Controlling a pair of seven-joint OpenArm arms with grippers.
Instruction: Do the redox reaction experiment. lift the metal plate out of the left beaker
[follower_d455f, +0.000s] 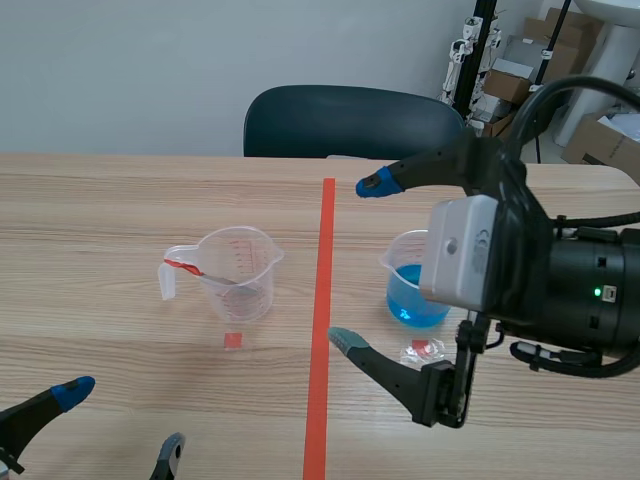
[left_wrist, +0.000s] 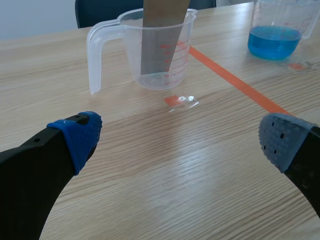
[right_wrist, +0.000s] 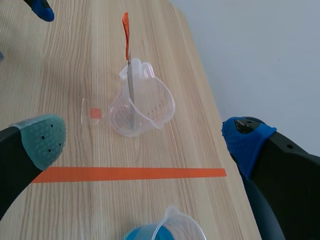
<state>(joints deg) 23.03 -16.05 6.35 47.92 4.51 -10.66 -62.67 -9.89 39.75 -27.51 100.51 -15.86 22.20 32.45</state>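
**Plate out of the beaker: line up, pinch high, lift along the tilt**

Start from the left gripper (follower_d455f: 122, 420), low in the lower left of the frame, spread wide and holding nothing. Note the right gripper (follower_d455f: 362, 263) right of centre, likewise released and empty, hanging above the desk (follower_d455f: 100, 230) just right of the orange tape line (follower_d455f: 320, 330). Look beyond both to the left beaker (follower_d455f: 238, 275), clear plastic, upright, left of centre in the frame and well apart from either gripper. Inside it, find the metal plate (right_wrist: 130, 85): a thin strip leaning toward the handle side, with an orange-tipped upper end poking out above the rim. Untouched as yet, so judged to be at the approach.

To do the step well:
- Turn the wrist to set the pads against the plate's flat faces, not its thin edges.
- Close on the exposed upper part, above the rim and clear of the beaker wall.
- Draw up along the plate's own tilt, slowly, to avoid tipping the light beaker.
- Keep away from the right beaker (follower_d455f: 415, 290) of blue liquid across the tape.
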